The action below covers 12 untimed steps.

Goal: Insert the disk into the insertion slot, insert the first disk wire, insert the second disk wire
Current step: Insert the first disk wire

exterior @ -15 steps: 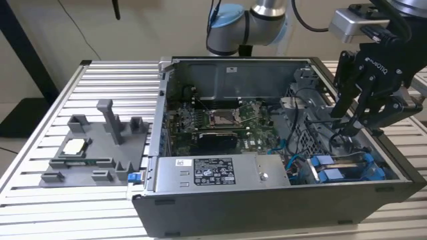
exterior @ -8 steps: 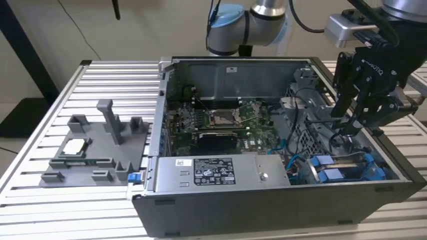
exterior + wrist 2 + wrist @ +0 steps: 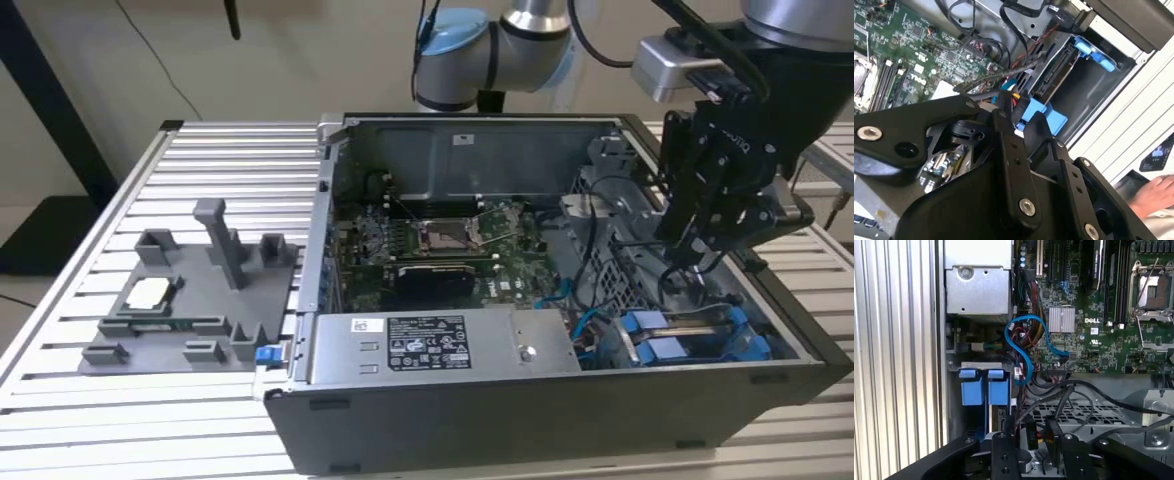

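The disk's blue bracket (image 3: 683, 335) lies in the insertion slot (image 3: 785, 345) at the near corner of the open case, on the exterior view's right. The same blue bracket (image 3: 981, 390) (image 3: 1040, 114) appears in both wrist views; the disk's silver body is mostly hidden. My gripper (image 3: 705, 245) hangs just above the bay, beside the bracket. Its fingers (image 3: 1005, 442) are still closing around a black wire connector (image 3: 1031, 435) with red and yellow leads (image 3: 1015, 99).
The motherboard (image 3: 447, 250) with its square socket fills the case floor. A grey labelled power-supply box (image 3: 434, 345) sits along the near wall. A loose blue cable (image 3: 1021, 352) loops beside the bay. A grey fixture (image 3: 187, 300) stands on the slatted table. A hand (image 3: 1154, 192) rests outside the case.
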Each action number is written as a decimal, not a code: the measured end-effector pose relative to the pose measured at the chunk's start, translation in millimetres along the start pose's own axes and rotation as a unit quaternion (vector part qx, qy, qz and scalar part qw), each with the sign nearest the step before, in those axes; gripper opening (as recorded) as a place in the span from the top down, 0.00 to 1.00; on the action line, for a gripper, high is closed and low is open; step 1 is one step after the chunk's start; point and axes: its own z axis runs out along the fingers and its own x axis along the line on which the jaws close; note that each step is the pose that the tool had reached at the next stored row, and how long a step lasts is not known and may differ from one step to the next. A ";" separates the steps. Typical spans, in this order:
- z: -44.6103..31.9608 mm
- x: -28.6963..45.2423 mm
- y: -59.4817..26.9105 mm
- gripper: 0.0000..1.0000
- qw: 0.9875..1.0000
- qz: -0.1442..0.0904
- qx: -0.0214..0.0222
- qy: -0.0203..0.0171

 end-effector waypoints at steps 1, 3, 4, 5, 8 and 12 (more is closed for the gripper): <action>0.0 0.0 0.0 0.62 1.000 0.000 0.000 0.000; 0.1 0.0 0.1 0.71 1.000 -0.001 0.000 0.000; 0.1 0.0 0.1 0.71 1.000 -0.001 0.000 0.000; 0.1 0.0 0.1 0.77 1.000 -0.001 0.000 0.000; 0.3 0.0 0.1 0.81 1.000 -0.001 0.000 0.000; 3.7 0.1 -2.2 0.81 1.000 -0.001 0.000 0.001</action>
